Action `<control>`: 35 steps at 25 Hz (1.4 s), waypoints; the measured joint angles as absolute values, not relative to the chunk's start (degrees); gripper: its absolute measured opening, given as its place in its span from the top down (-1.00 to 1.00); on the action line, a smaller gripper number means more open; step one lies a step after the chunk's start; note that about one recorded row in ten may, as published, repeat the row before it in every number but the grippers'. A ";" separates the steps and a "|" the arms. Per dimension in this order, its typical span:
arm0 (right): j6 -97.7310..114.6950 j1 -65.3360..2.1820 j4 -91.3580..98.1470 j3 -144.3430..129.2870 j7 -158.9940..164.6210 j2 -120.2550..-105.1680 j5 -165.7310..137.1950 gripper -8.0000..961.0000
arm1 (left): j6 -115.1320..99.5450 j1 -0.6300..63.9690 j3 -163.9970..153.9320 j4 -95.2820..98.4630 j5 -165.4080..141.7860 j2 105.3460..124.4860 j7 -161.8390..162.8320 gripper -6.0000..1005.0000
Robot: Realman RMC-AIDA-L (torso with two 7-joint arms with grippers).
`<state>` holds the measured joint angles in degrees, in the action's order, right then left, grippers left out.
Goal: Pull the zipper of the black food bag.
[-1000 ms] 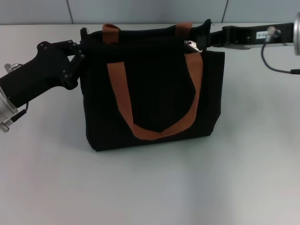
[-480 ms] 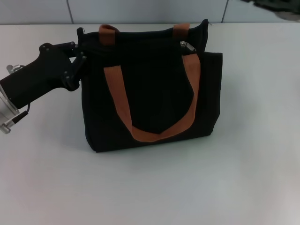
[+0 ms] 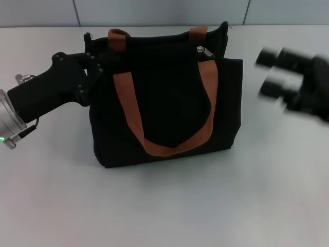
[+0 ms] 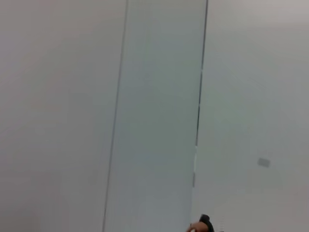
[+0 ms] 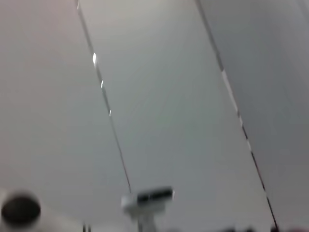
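Observation:
The black food bag (image 3: 169,98) stands upright on the white table in the head view, with one orange-brown handle (image 3: 205,123) hanging over the front. The silver zipper pull (image 3: 204,51) lies at the right end of the bag's top edge. My left gripper (image 3: 96,57) is against the bag's top left corner, black on black. My right gripper (image 3: 264,72) is to the right of the bag, apart from it, blurred by motion, with its two fingers spread open and empty. The left wrist view shows a bit of the bag at its bottom edge.
The white table (image 3: 164,206) stretches in front of and beside the bag. Grey wall panels (image 3: 154,10) run behind the table. Both wrist views show mostly pale panels with dark seams (image 4: 200,96).
My right arm left the bag's top right corner, went out of view, and now shows lower at the right. My left gripper shifted slightly right against the bag.

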<state>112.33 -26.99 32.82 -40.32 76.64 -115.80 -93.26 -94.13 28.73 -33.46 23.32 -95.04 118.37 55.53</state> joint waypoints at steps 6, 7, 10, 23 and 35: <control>108.80 -26.91 31.53 -40.30 62.77 -118.51 -107.73 -0.48 | -93.14 28.79 -34.21 23.72 -95.12 117.98 58.18 0.74; 108.08 -27.08 31.25 -40.31 61.66 -118.75 -109.47 -0.49 | -93.10 28.78 -34.22 23.76 -95.13 117.88 58.62 0.74; 107.22 -27.40 31.05 -40.85 60.62 -119.02 -111.24 -0.53 | -93.04 28.71 -34.23 23.81 -95.16 117.43 60.15 0.73; 105.93 -27.58 30.93 -41.04 59.96 -119.12 -111.25 -0.68 | -94.00 26.40 -35.24 26.50 -97.04 115.63 68.48 0.72; 103.32 -28.04 29.69 -41.21 59.90 -119.24 -111.39 -0.68 | -106.96 22.68 -28.42 32.04 -96.87 113.03 73.26 -0.12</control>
